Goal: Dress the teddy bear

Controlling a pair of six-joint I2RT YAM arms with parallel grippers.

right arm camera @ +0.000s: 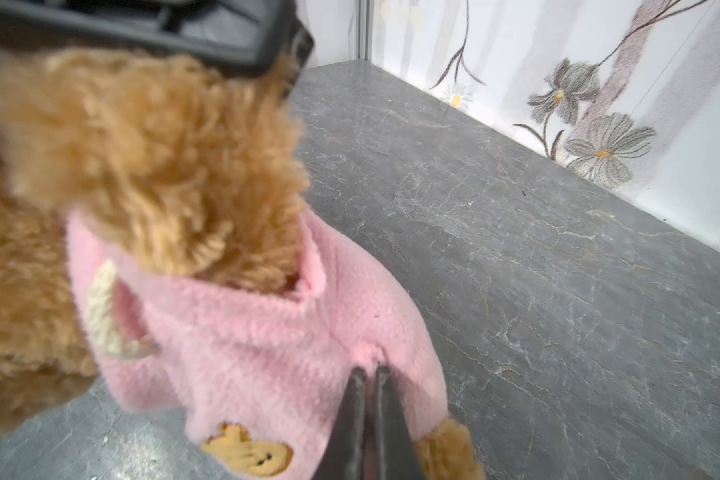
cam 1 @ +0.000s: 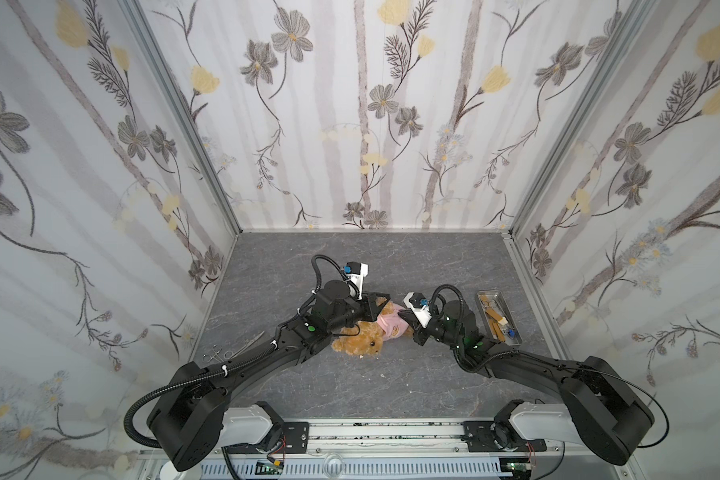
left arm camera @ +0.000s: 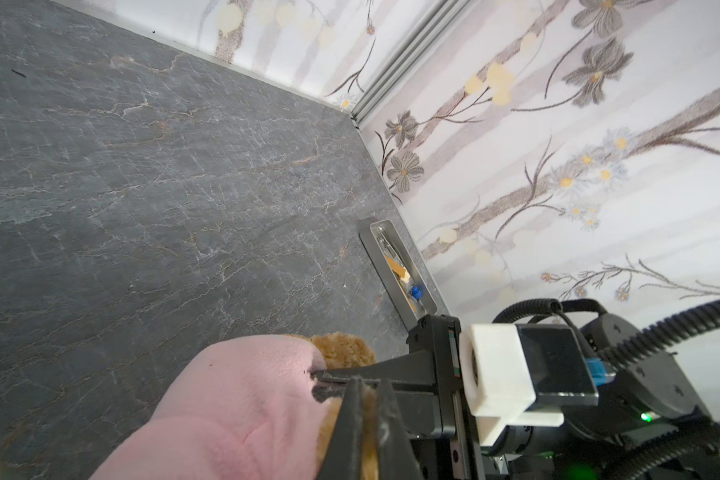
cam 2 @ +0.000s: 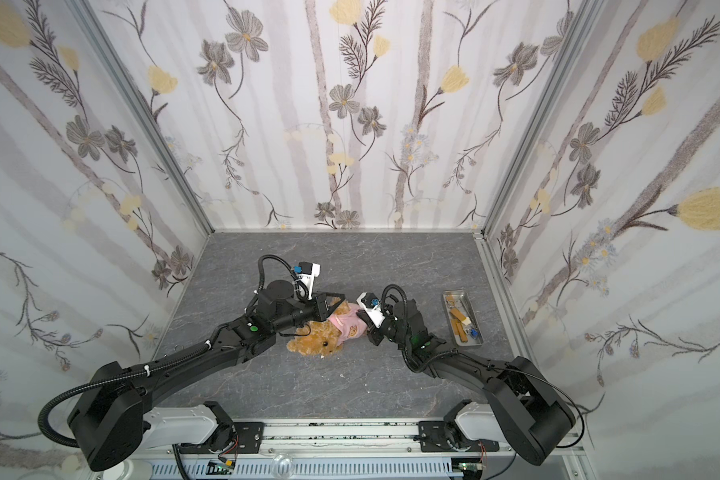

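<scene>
Brown fluffy teddy bear (cam 1: pixel 356 343) lies mid-table (cam 1: pixel 350 266), head twd the near edge, body angled away & to the right. A pink hoodie (cam 1: pixel 385 323) wraps its middle. You've got both arms on it. The right gripper (right arm camera: pixel 366 370) has its fingers closed, pinching hoodie cloth just beside the orange patch (right arm camera: pixel 248 453) at the bear's right end. The left gripper (left arm camera: pixel 360 384) is closed too, tips at the hoodie's far rim against fur; can't tell if cloth or fur sits btwn them. Next pull prob. runs along the body's long axis, w/ the two grips facing across the torso.
</scene>
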